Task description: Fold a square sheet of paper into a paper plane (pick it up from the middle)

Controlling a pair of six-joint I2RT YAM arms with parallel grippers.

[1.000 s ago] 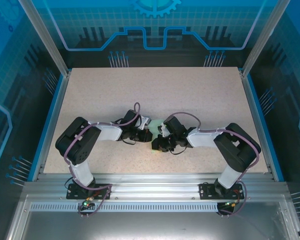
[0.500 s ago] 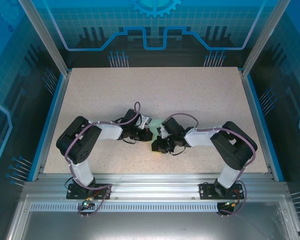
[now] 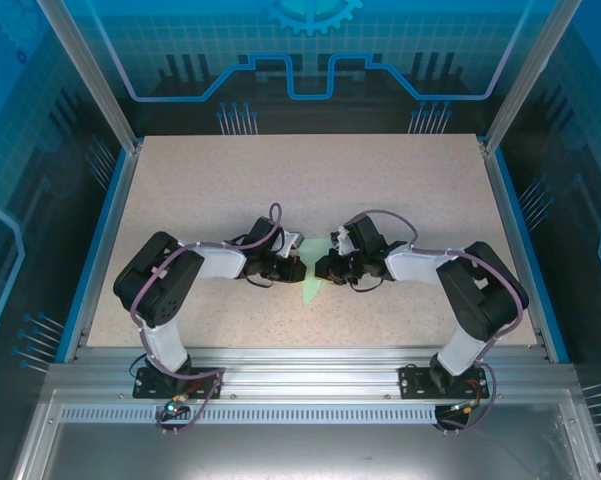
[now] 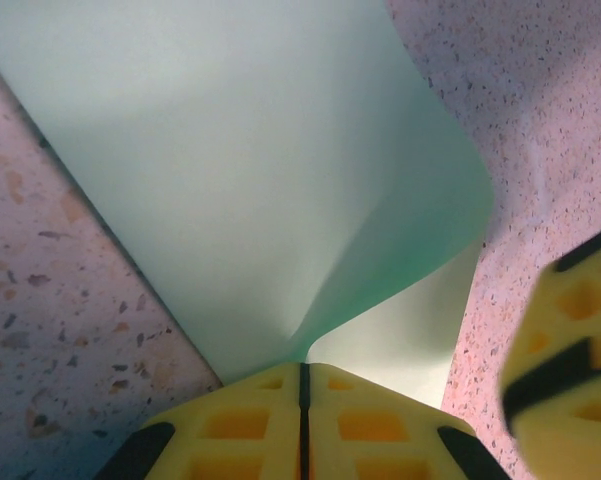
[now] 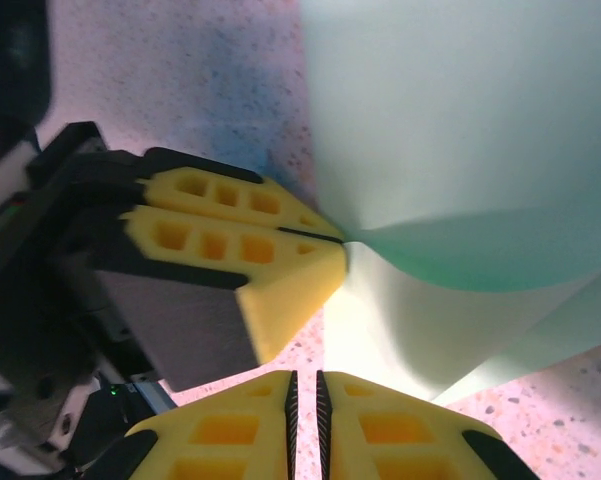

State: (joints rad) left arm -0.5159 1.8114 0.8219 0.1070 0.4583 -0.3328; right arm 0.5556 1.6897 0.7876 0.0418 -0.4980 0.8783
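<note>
The square sheet of paper (image 3: 309,288) is pale mint green and folded to a narrow shape that points toward the near edge. My left gripper (image 3: 300,265) is shut on its folded edge. In the left wrist view the yellow pads (image 4: 230,425) pinch the paper (image 4: 260,180), which curls upward from them. My right gripper (image 3: 323,268) sits just right of the left one. In the right wrist view its jaws (image 5: 305,385) stand a hairline apart with bare table between them. The paper (image 5: 460,130) lies just beyond them, and the left gripper's fingers (image 5: 230,235) clamp it.
The speckled table (image 3: 400,190) stretches free behind and to both sides of the grippers. Blue rails (image 3: 510,230) and aluminium posts frame it. The right gripper's finger (image 4: 570,370) shows close beside the paper in the left wrist view.
My right gripper has moved away from the near edge and now sits level with the left gripper. The near tip of the paper is now uncovered. The left arm has stayed still.
</note>
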